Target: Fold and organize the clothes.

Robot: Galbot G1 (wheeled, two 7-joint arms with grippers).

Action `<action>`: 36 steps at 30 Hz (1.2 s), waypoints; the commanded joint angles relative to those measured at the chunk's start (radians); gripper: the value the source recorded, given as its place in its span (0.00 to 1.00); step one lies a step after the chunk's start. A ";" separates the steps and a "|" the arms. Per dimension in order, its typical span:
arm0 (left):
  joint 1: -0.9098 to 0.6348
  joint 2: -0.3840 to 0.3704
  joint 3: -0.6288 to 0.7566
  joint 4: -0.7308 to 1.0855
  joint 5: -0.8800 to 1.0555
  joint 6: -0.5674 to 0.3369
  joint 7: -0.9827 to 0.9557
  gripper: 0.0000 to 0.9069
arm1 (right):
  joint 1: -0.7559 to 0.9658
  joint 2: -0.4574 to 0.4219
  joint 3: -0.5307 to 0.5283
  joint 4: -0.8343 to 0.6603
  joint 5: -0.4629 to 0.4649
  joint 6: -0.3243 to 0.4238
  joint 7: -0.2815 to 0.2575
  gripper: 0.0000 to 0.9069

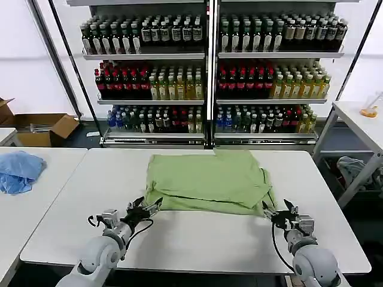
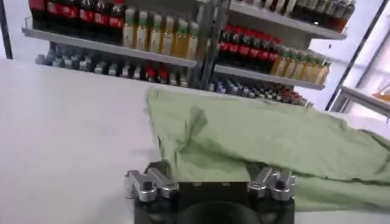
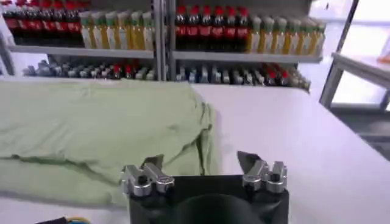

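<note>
Left gripper (image 1: 148,208): low over the worktop toward its near edge, fingers (image 2: 146,182) spread apart with nothing between them, tips at the shirt's near-left corner; whether they touch the cloth cannot be told.
Right gripper (image 1: 278,210): low over the worktop near the near edge, fingers (image 3: 144,178) spread apart and empty, tips at the shirt's near-right corner.
Worktop (image 1: 72,197): white, bare along its near edge in front of both grippers.
Green shirt (image 1: 206,182): lies flat in the middle of the worktop, already folded over on itself, reaching back close to the far edge. Long axis runs left to right, parallel to the near edge. A lower layer sticks out along the near hem and at the right side, where the cloth bunches. Neither collar nor sleeves can be made out, so which way the neck points cannot be told.
Blue cloth (image 1: 18,169): crumpled on a separate table to the left.
Shelves (image 1: 206,72): behind the far edge, stocked with rows of bottles.
</note>
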 commanded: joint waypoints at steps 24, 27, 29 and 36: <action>0.276 0.076 -0.116 -0.259 -0.023 0.005 0.028 0.03 | -0.318 -0.009 0.066 0.275 -0.044 -0.021 0.005 0.00; 0.399 0.089 -0.174 -0.347 -0.020 0.006 0.025 0.03 | -0.393 -0.003 0.063 0.339 -0.085 -0.018 0.005 0.00; 0.461 0.089 -0.208 -0.394 -0.017 0.007 0.022 0.03 | -0.443 -0.001 0.060 0.370 -0.119 -0.016 0.007 0.00; 0.634 0.070 -0.273 -0.504 0.026 0.020 -0.003 0.03 | -0.574 -0.002 0.065 0.441 -0.185 -0.017 0.019 0.00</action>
